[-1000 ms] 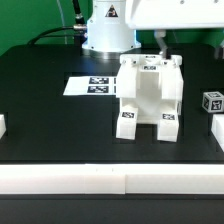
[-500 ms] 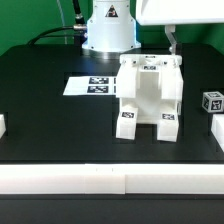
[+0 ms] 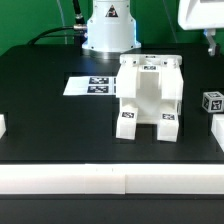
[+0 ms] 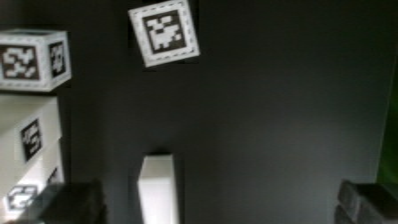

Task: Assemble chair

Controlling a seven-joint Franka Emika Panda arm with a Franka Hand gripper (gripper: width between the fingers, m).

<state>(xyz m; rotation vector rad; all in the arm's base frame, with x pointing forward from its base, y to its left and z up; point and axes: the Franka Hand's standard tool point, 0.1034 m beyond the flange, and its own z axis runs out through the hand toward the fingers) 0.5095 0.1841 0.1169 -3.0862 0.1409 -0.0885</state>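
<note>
The partly built chair, a matte white blocky body with tags on top and on its feet, stands mid-table. My gripper hangs high at the exterior view's right, above and apart from the chair, touching nothing. A small tagged cube lies on the table below it. In the wrist view my gripper is open, with dark fingers wide apart and nothing held. That view shows a tagged cube, another tagged white piece and a white bar on the black table.
The marker board lies behind the chair, in front of the robot base. A white piece sits at the right edge and another at the left edge. A white rail runs along the front.
My gripper has moved toward the exterior view's right, away from the chair's top corner. The chair and loose pieces have not moved.
</note>
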